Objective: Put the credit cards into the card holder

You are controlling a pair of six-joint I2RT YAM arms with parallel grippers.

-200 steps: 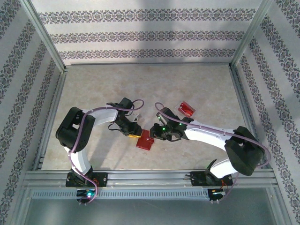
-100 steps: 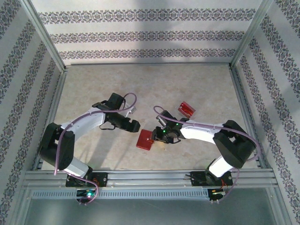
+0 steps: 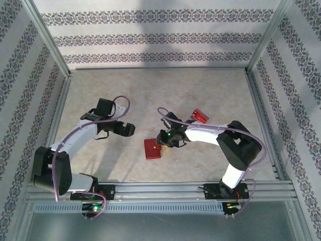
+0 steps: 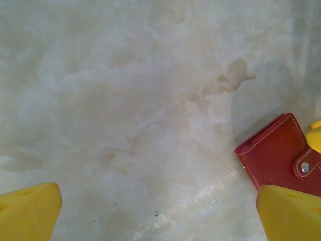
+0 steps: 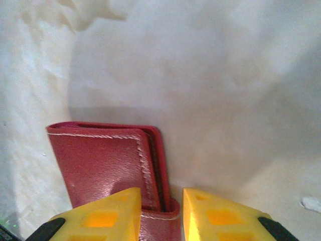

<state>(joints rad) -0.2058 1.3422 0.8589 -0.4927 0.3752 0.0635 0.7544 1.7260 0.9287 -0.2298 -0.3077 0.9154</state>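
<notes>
**Right gripper**: clenched on the card holder, a small red stitched-leather folding wallet. The two yellow fingertips straddle the wallet's folded edge, and that edge fills the narrow gap between them. The rest of the wallet extends ahead of the fingertips. It lies flat and closed on the pale marbled tabletop.

**Left gripper**: released. Its yellow fingertips stand wide apart, with bare tabletop between them. The card holder lies just ahead of the right-hand fingertip, outside the jaws. Its clasp tab, fitted with a metal snap, faces up.

**Overhead view:** the card holder sits between the two grippers. It is at the tip of the right gripper and apart from the left gripper. A small glossy red rectangular credit card lies beyond the right gripper, beside that arm's wrist, and apart from the card holder. Whether this is one card or several cannot be told.
</notes>
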